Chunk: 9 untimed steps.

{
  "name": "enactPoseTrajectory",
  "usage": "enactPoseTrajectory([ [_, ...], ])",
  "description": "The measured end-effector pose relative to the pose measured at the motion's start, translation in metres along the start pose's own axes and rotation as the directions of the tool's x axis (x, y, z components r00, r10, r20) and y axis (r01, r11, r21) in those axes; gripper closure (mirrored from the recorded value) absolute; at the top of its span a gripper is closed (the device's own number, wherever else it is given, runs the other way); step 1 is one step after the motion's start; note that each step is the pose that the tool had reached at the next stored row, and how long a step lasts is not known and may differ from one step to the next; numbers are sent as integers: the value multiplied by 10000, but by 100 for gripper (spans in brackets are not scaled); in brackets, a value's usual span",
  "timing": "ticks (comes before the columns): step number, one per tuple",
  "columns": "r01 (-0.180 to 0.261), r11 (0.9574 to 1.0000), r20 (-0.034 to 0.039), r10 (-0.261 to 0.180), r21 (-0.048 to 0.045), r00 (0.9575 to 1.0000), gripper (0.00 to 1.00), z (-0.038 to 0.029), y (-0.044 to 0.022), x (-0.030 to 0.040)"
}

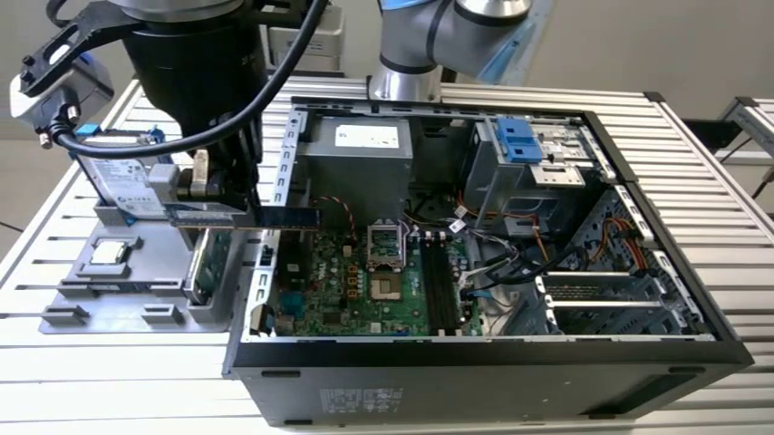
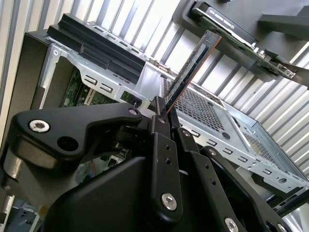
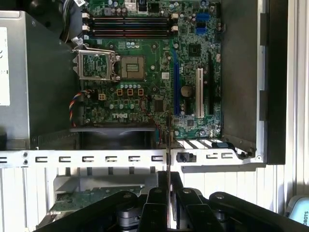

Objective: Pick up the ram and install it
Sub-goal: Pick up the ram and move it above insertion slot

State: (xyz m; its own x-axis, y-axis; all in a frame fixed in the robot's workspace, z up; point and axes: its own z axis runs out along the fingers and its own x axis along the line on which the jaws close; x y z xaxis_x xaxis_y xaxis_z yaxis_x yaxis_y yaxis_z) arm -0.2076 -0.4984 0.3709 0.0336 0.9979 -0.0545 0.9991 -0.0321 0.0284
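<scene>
Edgewise, ram [image 2: 191, 67] clamped in pincer [image 2: 162, 115], jutting out beyond it

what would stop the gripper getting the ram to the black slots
Probably nothing, so likely yes: the gripper holds the ram over the wall of the open case, the slots look empty and uncovered, though loose cables lie close beside them.

Bright, even daylight on the computer case [image 1: 484, 352], soft shadow inside it. Beside the case the slatted surface [image 1: 695, 172] glares white; in the second wrist view the tool [image 2: 163, 112] reads near-black against that glare.
</scene>
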Motion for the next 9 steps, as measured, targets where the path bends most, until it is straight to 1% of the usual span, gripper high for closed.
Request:
enactPoseTrajectory([
  [9,-2,10000,0,2,0,10000,100,2,75,2],
])
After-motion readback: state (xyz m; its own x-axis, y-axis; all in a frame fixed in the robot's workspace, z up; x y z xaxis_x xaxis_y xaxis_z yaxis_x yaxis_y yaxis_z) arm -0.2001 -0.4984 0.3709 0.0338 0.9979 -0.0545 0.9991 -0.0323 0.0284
